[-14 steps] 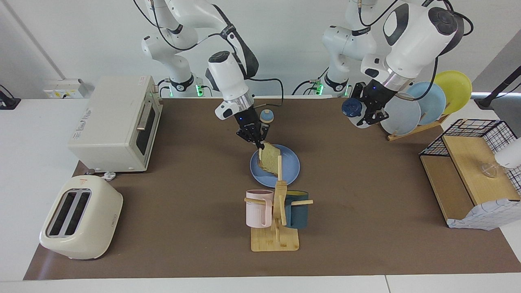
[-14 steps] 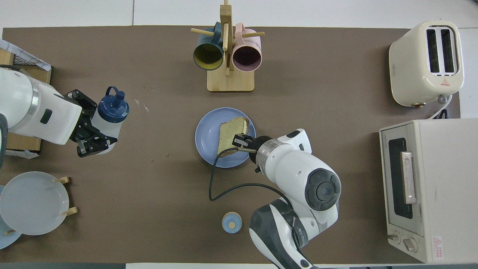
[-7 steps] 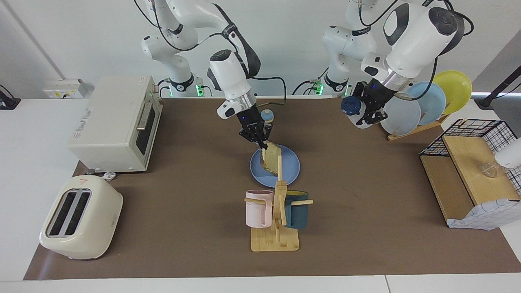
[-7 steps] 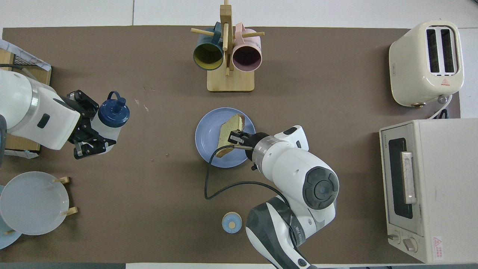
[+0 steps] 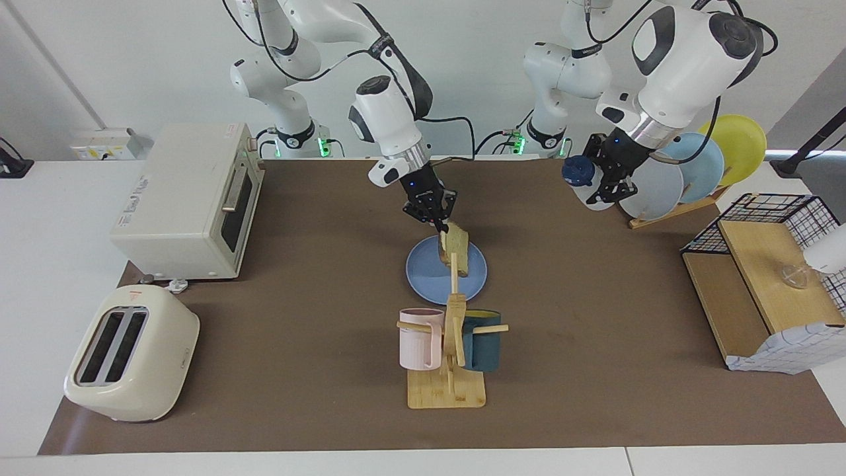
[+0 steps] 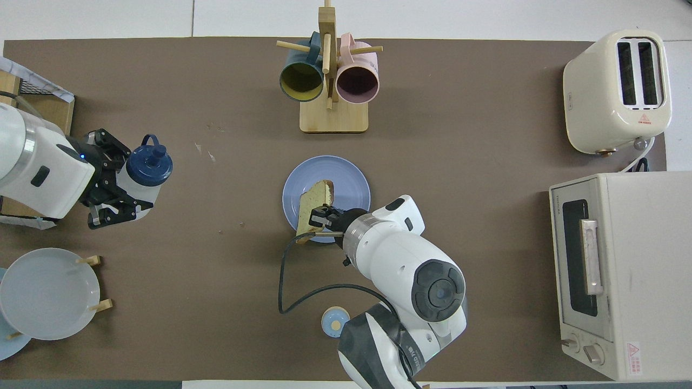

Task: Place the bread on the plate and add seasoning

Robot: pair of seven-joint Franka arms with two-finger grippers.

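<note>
A toaster point(image 5: 131, 354) and oven point(image 5: 188, 201) sit at one table end, a mug rack point(image 5: 451, 350) mid-table, a plate rack point(image 5: 681, 173) and wire basket point(image 5: 767, 277) at the other.

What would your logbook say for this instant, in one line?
right gripper: shut on bread, over plate | left gripper: shut on seasoning, raised

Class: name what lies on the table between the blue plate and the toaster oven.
Nothing: between the plate and the toaster oven the overhead view shows bare brown mat, crossed only by the right arm overhead.
</note>
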